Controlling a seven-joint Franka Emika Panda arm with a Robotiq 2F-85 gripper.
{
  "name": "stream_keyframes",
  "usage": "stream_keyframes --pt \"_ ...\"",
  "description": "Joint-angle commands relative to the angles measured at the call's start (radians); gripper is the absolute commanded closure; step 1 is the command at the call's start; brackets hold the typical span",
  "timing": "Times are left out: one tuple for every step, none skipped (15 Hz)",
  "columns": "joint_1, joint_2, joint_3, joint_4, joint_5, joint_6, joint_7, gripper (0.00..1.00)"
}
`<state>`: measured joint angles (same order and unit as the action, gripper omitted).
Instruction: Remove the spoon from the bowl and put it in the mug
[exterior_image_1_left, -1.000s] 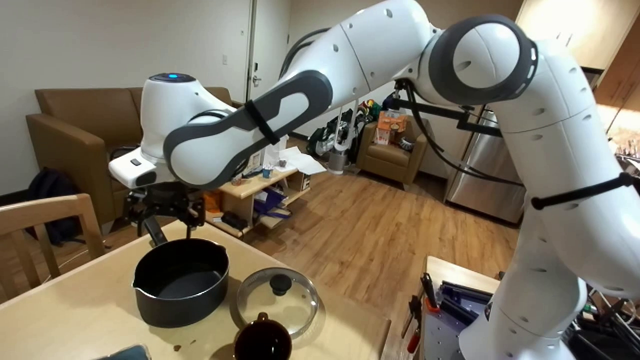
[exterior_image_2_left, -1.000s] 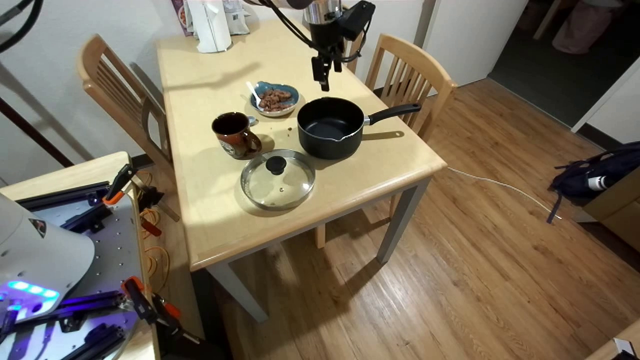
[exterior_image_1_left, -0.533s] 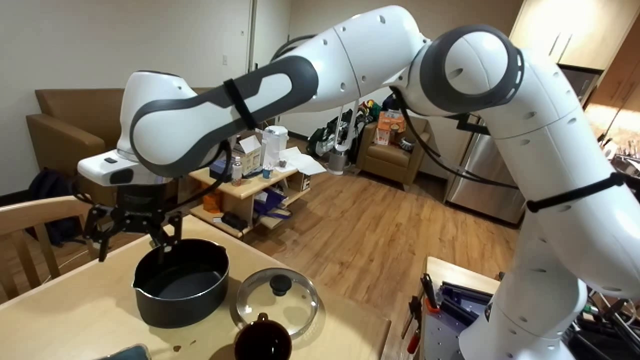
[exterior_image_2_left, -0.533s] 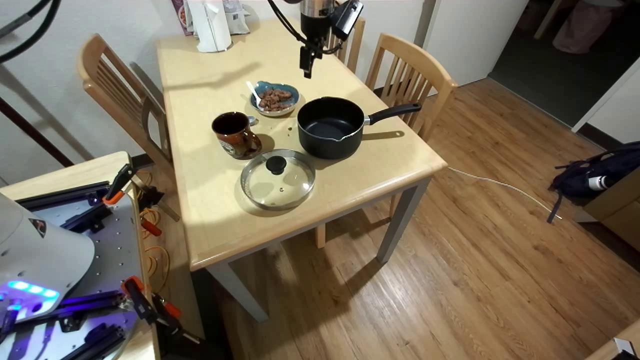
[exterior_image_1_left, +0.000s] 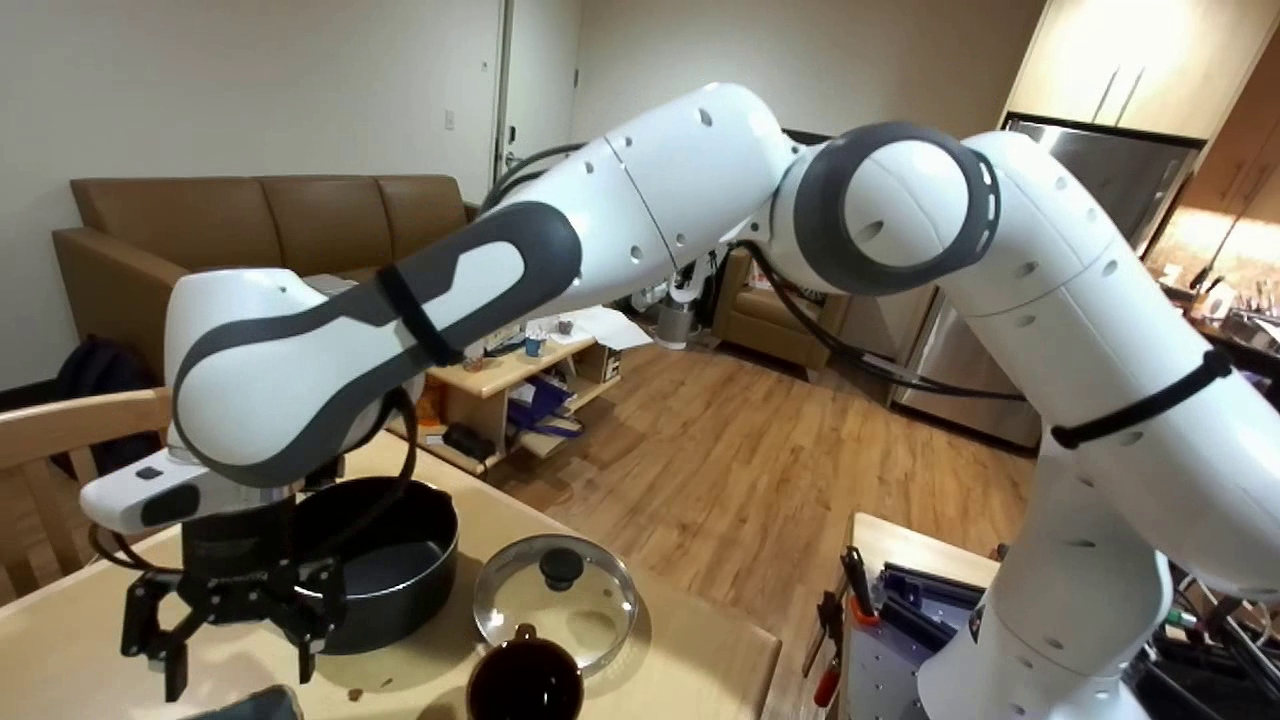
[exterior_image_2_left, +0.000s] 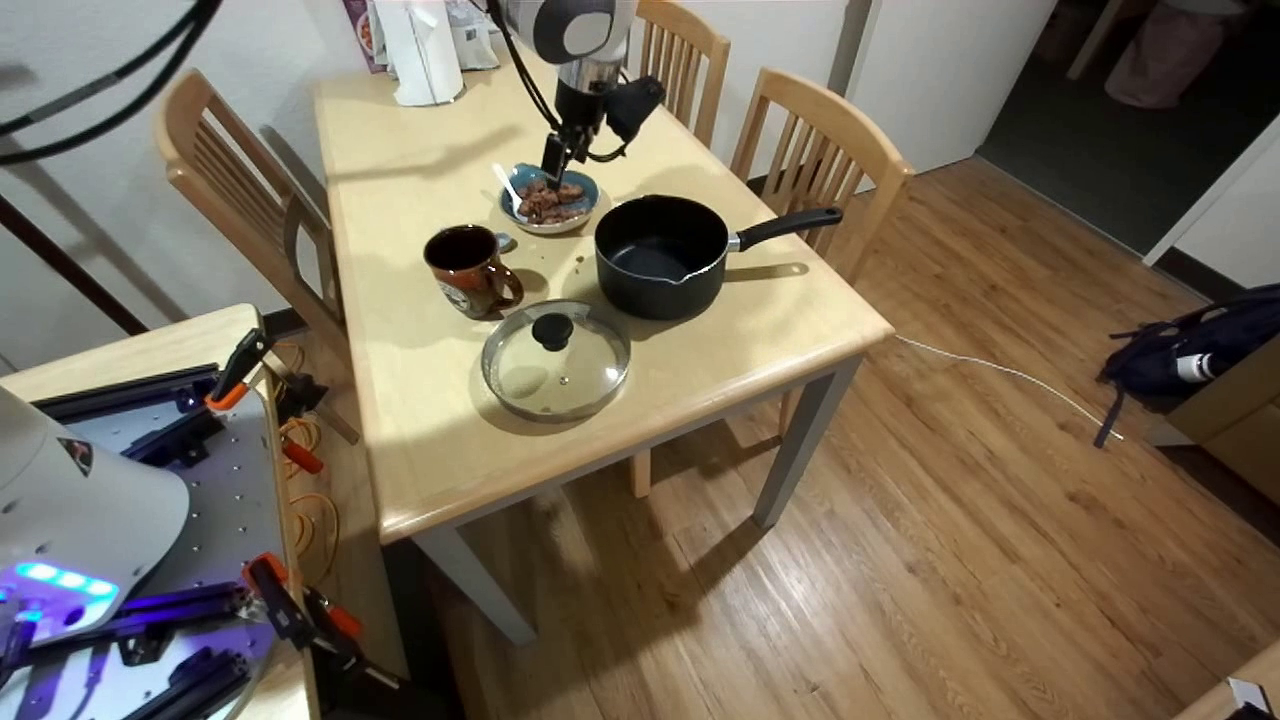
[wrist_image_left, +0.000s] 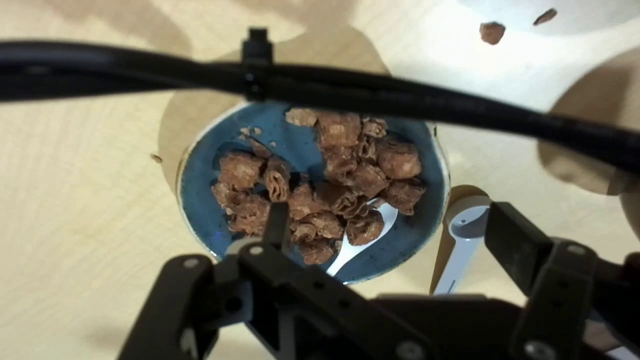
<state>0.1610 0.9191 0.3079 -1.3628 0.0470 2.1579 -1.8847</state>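
Observation:
A blue bowl (wrist_image_left: 400, 252) holding brown cereal pieces stands on the table. Its white spoon (wrist_image_left: 350, 252) rests with the head among the pieces and the handle leaning over the rim, partly covered by my gripper in the wrist view. My gripper (wrist_image_left: 387, 220) is open above the bowl with nothing between its fingers. One fingertip (wrist_image_left: 276, 220) shows over the bowl, the other beyond its rim. In an exterior view the gripper (exterior_image_2_left: 557, 170) hangs just over the bowl (exterior_image_2_left: 548, 229). The brown mug (exterior_image_2_left: 480, 290) stands upright beside the bowl, handle towards the glass lid.
A white scoop (wrist_image_left: 462, 250) lies between bowl and mug. The black saucepan (exterior_image_2_left: 660, 290) stands close to the bowl, its handle (exterior_image_2_left: 790, 225) pointing outward. A glass lid (exterior_image_2_left: 556, 385) lies near mug and pan. Chairs (exterior_image_2_left: 830, 140) stand along the table's sides.
My gripper has travelled from beyond the saucepan, past it and downward, to above the bowl. It has stayed open. Bowl, spoon, mug, pan and lid have kept their places.

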Motion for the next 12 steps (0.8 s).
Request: stream_keyframes --pt "0.007 0.007 0.001 0.006 -0.002 -0.003 0.002 0.0" --pt "0.007 0.006 0.001 0.006 -0.002 -0.003 0.002 0.0" --pt "0.01 -0.006 -0.01 -0.007 -0.008 0.026 0.024 0.0" --pt "0.03 -0.009 -0.032 -0.008 -0.03 0.052 0.051 0.0" --pt "0.038 -0.008 -0.036 -0.005 -0.04 0.068 0.053 0.0" --pt "0.05 -0.003 -0.037 0.001 -0.056 0.079 0.041 0.0" --pt "0.055 -0.001 -0.032 0.002 -0.067 0.094 0.023 0.0" --pt "0.051 0.002 -0.013 0.001 -0.073 0.113 -0.022 0.0" --pt "0.047 0.001 0.003 -0.004 -0.075 0.133 -0.054 0.0" --pt "0.041 0.003 0.019 -0.009 -0.073 0.162 -0.084 0.0" --pt "0.031 0.003 0.037 -0.016 -0.063 0.189 -0.117 0.0" --pt "0.018 0.007 0.056 -0.021 -0.044 0.211 -0.14 0.0"
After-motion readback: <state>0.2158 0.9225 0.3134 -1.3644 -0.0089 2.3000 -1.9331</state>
